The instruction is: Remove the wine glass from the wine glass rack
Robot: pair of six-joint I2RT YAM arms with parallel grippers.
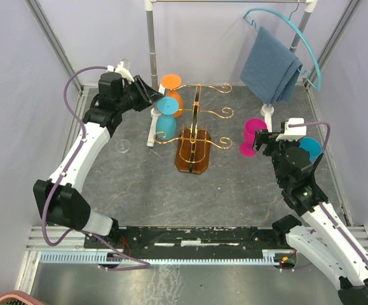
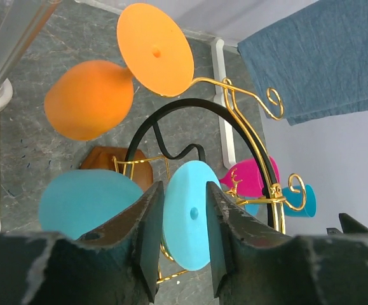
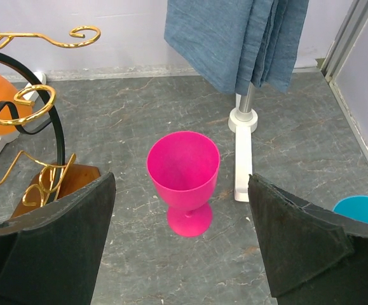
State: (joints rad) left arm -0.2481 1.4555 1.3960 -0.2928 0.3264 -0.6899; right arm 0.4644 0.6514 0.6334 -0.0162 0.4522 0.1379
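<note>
Grey tabletop (image 1: pixel 139 184), wine glass rack (image 1: pixel 196 136) mid-frame | blue wine glass (image 1: pixel 166 121) is hung inverted by foot, left of rack | left gripper (image 2: pixel 184 194) is set narrowly apart astride it for lift-off, clamp untellable | right gripper (image 3: pixel 180 180) is held wide, facing pink glass (image 1: pixel 253 133)

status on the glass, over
Left hand straddling foot of blue wine glass, grip unconfirmed. Hanging on wine glass rack. Right hand open, facing upright pink glass. Orange glass hangs above.
</note>
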